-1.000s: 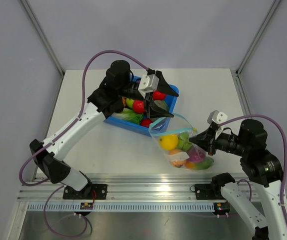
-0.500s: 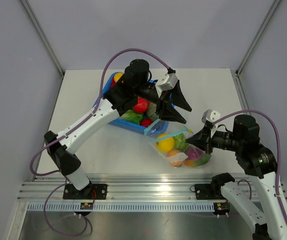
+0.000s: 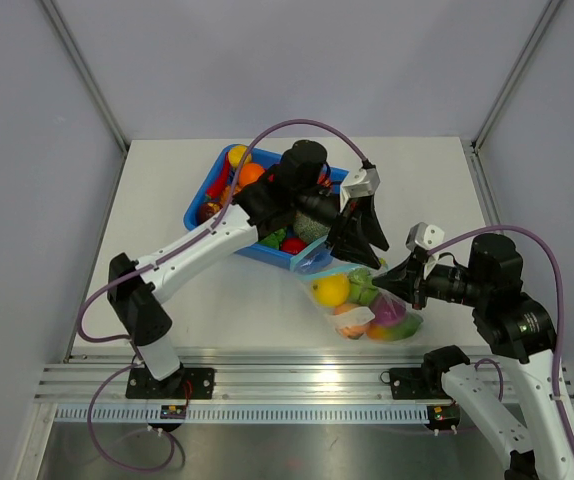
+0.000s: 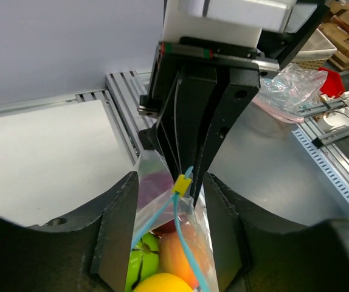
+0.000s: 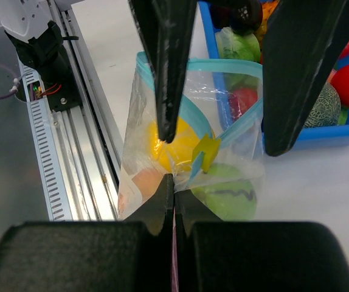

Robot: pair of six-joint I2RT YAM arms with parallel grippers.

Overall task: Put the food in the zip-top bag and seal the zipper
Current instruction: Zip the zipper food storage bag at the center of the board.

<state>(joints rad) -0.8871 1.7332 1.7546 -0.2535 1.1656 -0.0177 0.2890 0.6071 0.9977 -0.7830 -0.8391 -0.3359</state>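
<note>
The zip-top bag [image 3: 367, 305] hangs from my right gripper near the front edge, holding food: a yellow fruit [image 5: 173, 141], a green one [image 5: 224, 194] and others. Its zipper [image 5: 235, 67] is a pale blue strip with a yellow slider [image 5: 206, 152], and the mouth gapes open. My right gripper [image 3: 394, 280] is shut on the bag's edge beside the slider, seen in the right wrist view [image 5: 174, 184]. My left gripper [image 3: 360, 250] is open, and its fingers [image 4: 121, 228] straddle the zipper end at the slider [image 4: 182, 182]. More food [image 3: 250, 173] lies in the blue bin.
The blue bin [image 3: 199, 200] stands behind and left of the bag, under my left arm, its near corner lower than the bag's mouth. The aluminium rail [image 3: 287, 380] runs along the front edge just beyond the bag.
My left arm swung from over the blue bin to the right and nearer, so its open jaws now sit around the bag's zipper end. The right gripper kept its hold, and the bag shifted slightly.
</note>
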